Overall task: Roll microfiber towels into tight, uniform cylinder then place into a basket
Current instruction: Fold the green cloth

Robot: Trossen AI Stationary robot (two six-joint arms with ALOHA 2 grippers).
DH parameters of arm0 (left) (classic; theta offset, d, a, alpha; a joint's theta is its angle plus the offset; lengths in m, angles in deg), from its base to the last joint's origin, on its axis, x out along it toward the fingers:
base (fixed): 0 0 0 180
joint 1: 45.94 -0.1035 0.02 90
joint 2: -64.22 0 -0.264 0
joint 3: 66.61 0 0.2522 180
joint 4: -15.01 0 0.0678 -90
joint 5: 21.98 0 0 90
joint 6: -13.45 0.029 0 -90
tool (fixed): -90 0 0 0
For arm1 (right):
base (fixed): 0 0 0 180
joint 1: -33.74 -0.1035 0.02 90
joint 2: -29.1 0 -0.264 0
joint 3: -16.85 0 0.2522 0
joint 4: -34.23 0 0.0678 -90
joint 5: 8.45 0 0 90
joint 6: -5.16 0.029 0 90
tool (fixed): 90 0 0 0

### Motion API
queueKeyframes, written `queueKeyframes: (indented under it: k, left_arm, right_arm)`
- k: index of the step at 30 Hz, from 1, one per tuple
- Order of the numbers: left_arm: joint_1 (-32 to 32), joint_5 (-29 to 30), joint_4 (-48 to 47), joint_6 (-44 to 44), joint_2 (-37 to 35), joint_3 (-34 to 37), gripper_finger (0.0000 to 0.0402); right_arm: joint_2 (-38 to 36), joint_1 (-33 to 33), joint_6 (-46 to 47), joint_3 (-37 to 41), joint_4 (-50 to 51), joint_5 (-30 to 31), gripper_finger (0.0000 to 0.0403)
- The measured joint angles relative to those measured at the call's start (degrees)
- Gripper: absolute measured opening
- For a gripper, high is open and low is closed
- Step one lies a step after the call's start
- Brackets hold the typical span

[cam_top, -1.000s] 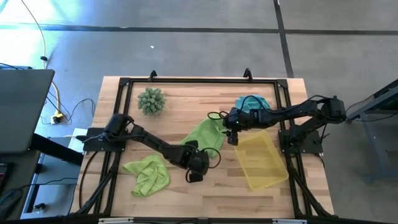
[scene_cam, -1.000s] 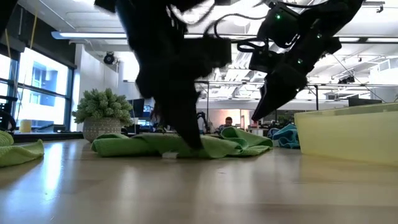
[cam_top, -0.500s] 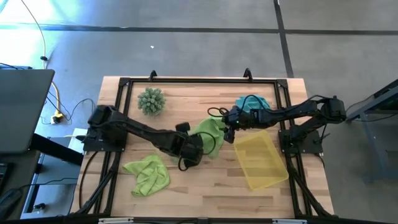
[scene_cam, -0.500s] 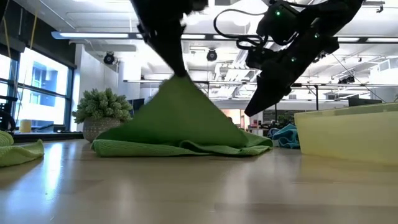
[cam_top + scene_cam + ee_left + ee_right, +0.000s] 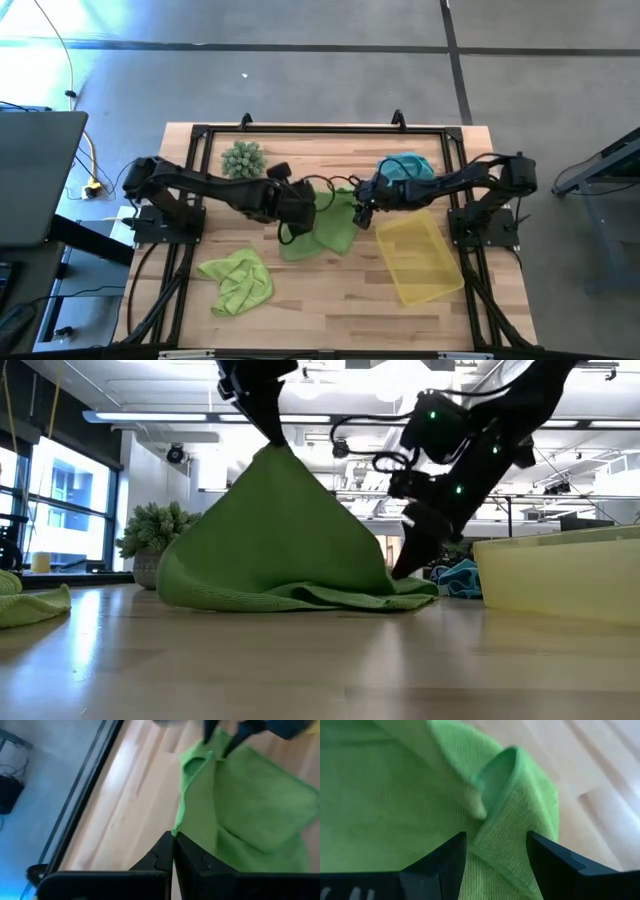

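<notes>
a pale wooden plank table (image 5: 300, 300) with a black metal frame stands on a grey concrete floor (image 5: 300, 70) crossed by dark seams. tall windows (image 5: 60, 500) brighten one side; long ceiling strip lights (image 5: 150, 417) hang overhead in the white-walled room.

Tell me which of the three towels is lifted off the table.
The middle green towel, pinched by the left pincer and raised into a peak. The other two lie loose.

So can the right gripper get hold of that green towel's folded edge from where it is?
Probably yes: the right gripper is open with the towel edge lying between its fingers.
</notes>
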Motion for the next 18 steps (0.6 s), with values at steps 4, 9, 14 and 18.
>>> queueKeyframes:
  k: [4, 9, 14, 18]
  left_arm:
    - [-1.85, 0.28, -3.86, -0.04, -0.07, 0.00, 0.0000]
    - [-3.47, 0.25, -6.61, -0.11, -0.07, 0.02, 0.0000]
    - [-3.50, 0.41, -6.68, -0.02, -0.07, 0.02, 0.0000]
    - [-3.47, 0.41, -7.66, -0.01, -0.05, 0.02, 0.0000]
  right_arm:
    - [1.88, -0.02, 0.09, 0.00, -1.48, 0.10, 0.0199]
    - [2.49, 0.03, -0.11, 0.00, -3.51, 2.28, 0.0199]
    - [2.56, 0.05, -0.11, 0.00, -3.15, 3.23, 0.0199]
    - [2.56, 0.05, -0.09, 0.00, -2.93, 5.27, 0.0199]
